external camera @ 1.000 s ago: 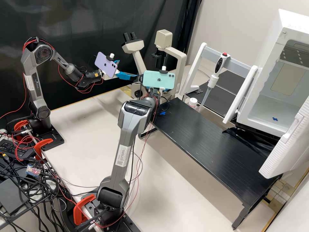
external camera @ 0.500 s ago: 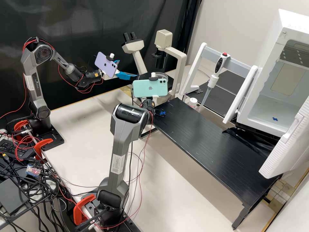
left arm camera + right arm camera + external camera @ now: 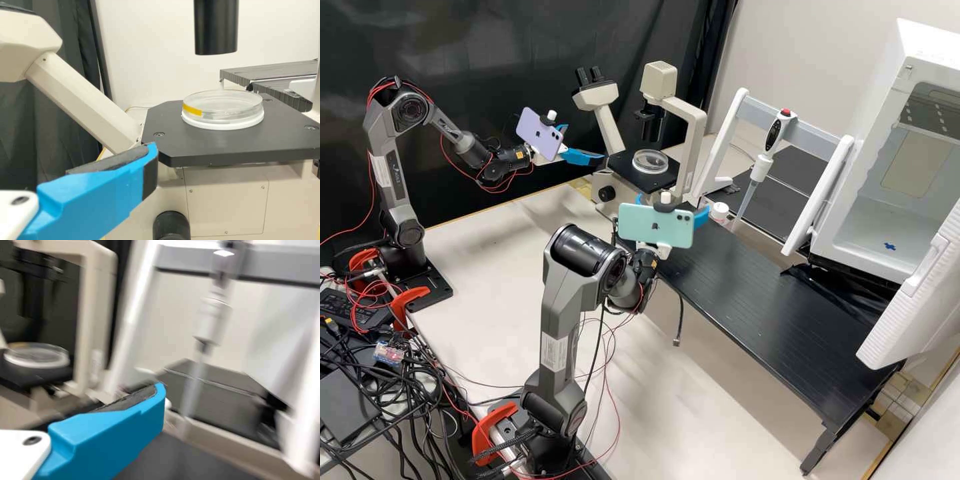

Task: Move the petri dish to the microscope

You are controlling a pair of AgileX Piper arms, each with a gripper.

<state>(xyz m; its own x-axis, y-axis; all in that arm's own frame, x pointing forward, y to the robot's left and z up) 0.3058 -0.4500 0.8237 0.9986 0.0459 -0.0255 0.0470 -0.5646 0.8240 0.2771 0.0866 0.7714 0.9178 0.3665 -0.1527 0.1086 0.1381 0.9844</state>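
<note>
- On the black stage (image 3: pixel 295 142) of the microscope (image 3: pixel 695 133), the petri dish (image 3: pixel 222 102) sits in a white ring (image 3: pixel 222 123), lying level beneath the dark tube (image 3: pixel 216 30) and apart from it, a yellow mark on its side.
- Near the stage is the left end effector (image 3: pixel 585 143), its blue fingers spread wide with nothing between them; in its wrist view the finger (image 3: pixel 100 192) stands apart from the dish.
- By the end of the black surface (image 3: pixel 753 287) nearest the microscope is the right end effector (image 3: pixel 672 203), also wide and empty, well apart from the dish.
- The placing looks done, so the step in hand is probably the clearing away of the right arm.
- The next move calls for a path back that keeps off the stage and the hanging pipette (image 3: pixel 762 167); the left arm seems to have nothing left to do.
- A brush against the stage could jar the dish in its ring, so if it needs centring, a light nudge should serve better than a fresh grasp.
</note>
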